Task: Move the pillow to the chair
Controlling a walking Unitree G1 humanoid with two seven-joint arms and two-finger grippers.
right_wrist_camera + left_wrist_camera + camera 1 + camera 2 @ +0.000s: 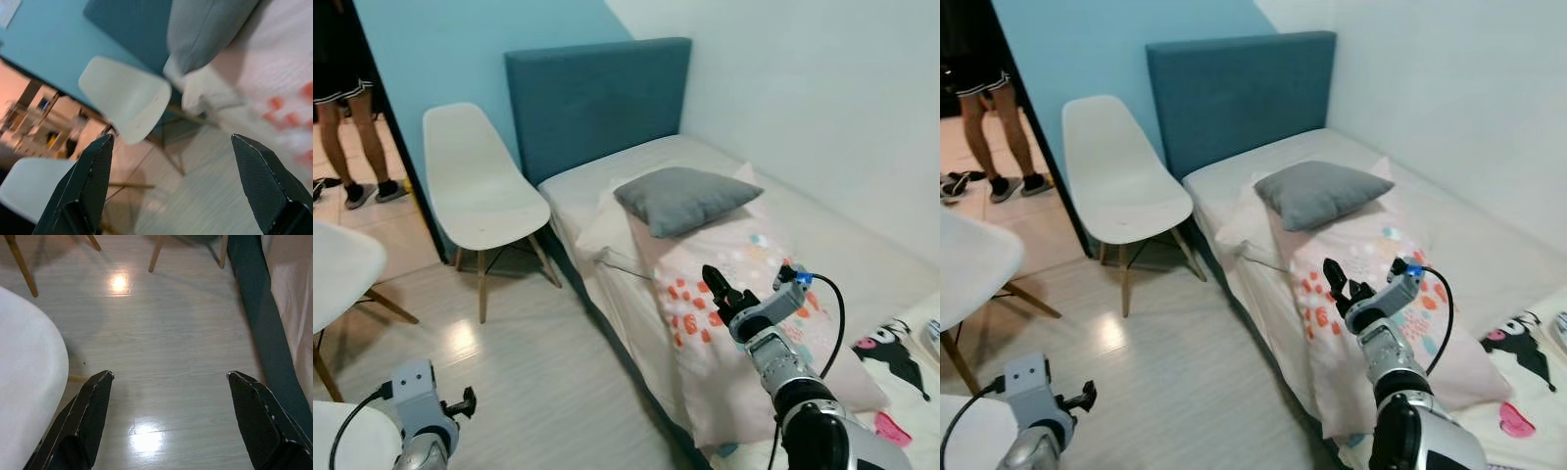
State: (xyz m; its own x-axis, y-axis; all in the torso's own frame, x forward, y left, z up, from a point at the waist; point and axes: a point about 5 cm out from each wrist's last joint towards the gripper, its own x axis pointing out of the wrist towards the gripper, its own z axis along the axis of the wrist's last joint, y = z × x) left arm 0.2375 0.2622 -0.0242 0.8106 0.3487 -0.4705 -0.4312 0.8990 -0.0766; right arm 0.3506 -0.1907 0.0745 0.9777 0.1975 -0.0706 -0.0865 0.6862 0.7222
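A grey square pillow (685,199) lies at the head of the bed, resting on a white pillow (605,227) and the top of a pink patterned blanket (705,257). The white shell chair (480,186) with wooden legs stands on the floor just left of the bed, its seat bare. My right gripper (717,284) hovers open over the blanket, short of the grey pillow (205,29) and pointing toward it and the chair (129,98). My left gripper (169,375) hangs low and open over the wooden floor, holding nothing.
A blue headboard (597,93) backs the bed, with a white wall on the right. A second white chair (342,264) stands at the left, and a white rounded surface (24,382) is by my left arm. A person's legs (347,108) show in the doorway.
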